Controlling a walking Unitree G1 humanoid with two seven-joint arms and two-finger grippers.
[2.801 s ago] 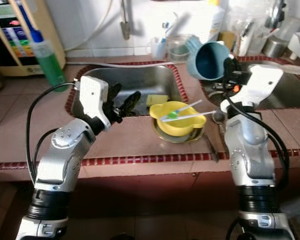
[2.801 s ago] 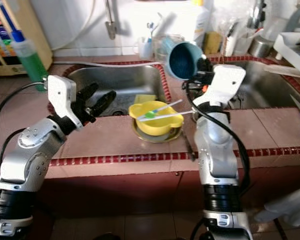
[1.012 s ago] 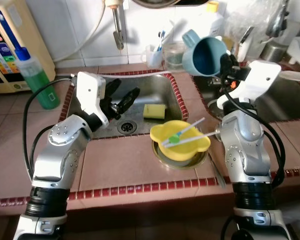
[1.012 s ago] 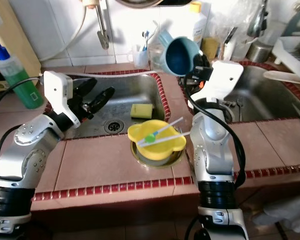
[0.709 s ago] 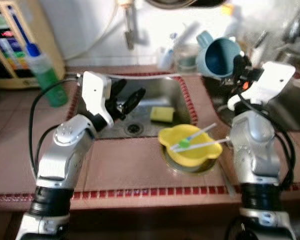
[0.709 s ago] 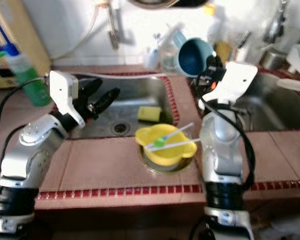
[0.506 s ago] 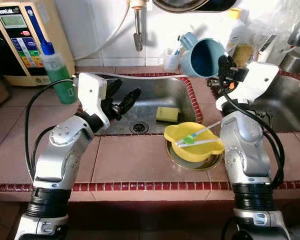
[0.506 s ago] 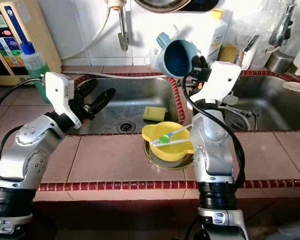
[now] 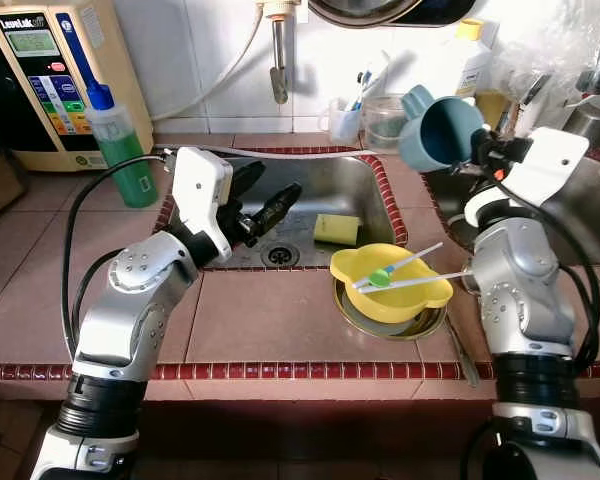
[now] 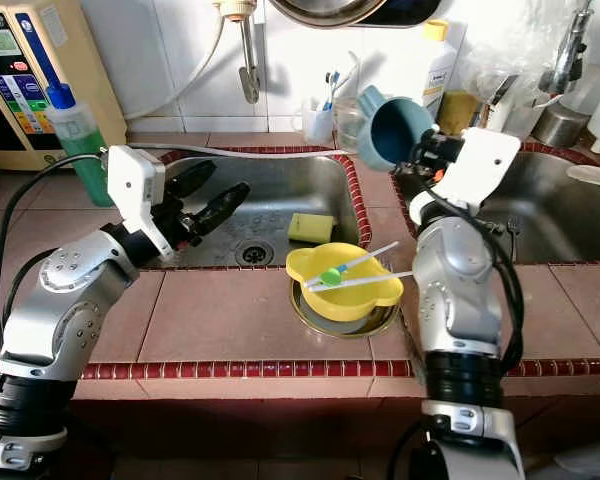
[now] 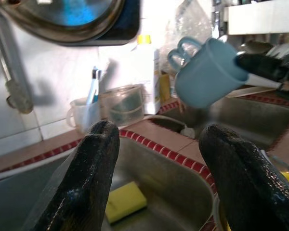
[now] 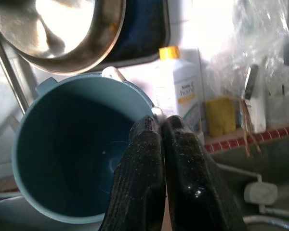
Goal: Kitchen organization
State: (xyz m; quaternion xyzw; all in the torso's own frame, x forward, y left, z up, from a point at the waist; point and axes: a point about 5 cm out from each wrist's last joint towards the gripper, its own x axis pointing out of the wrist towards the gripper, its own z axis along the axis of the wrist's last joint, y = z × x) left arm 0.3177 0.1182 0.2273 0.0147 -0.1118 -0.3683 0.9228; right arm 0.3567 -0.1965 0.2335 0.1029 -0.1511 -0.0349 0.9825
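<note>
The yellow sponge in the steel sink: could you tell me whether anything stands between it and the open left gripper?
Nothing visible does. The left gripper hovers open over the steel sink, and the yellow sponge lies on bare basin floor beyond its fingertips.

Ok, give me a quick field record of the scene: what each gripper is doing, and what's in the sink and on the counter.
right gripper: shut on blue mug rim, mug held tilted above the counter between the two sinks
left gripper: open, over left sink, holding nothing
in sink: yellow sponge
on counter: yellow bowl with utensils across it, sitting on a metal plate
by wall: green bottle
</note>
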